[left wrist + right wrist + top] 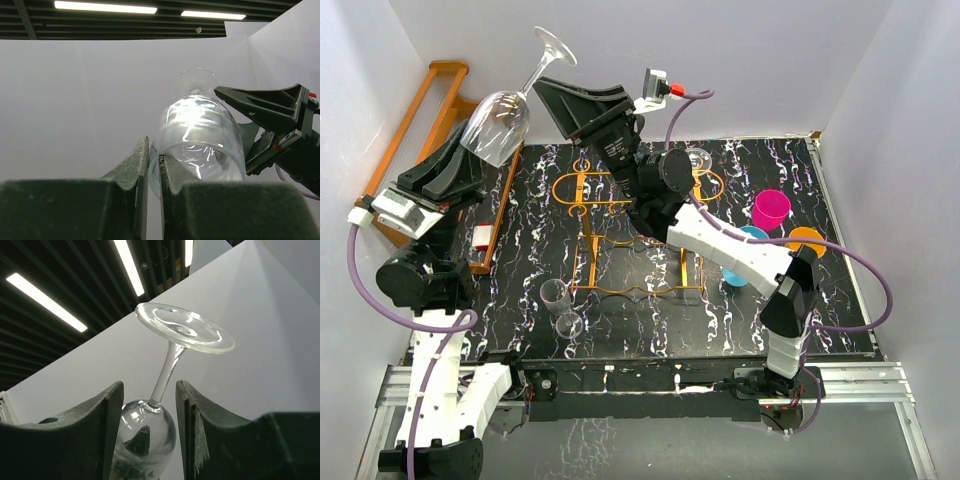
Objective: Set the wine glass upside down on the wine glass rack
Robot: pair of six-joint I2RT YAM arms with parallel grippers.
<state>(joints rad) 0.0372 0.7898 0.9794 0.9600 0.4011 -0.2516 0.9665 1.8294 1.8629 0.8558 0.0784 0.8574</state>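
My left gripper (468, 155) holds the wine glass (498, 125) aloft over the left side of the table (520, 262), its jaws pressed together on the rim of the bowl, one finger inside the glass wall and one outside, as my left wrist view shows (154, 155). The glass (200, 135) is tilted, bowl low toward me, stem and round foot angled up and away toward the back wall.

My right gripper (545, 88) reaches in from the right and is just short of the glass's stem. In the right wrist view, its jaws (149, 390) stand spread with the round bowl between them, nearly filling the space, and the thin stem (167, 370) rising from it. I cannot tell from that view whether either finger touches it. The flat foot sits above the fingertips, against the pale wall.

The wine glass rack (582, 190), a gold wire stand with looped edges, stands on the dark marbled table below and to the right of the glass, well apart from it, and my right arm crosses over its far end. An orange wooden rack (420, 110) leans at the left wall. Two small clear glasses (560, 308) stand near the front of the table, and pink (770, 208), blue (738, 272) and orange (807, 238) cups sit on the right.
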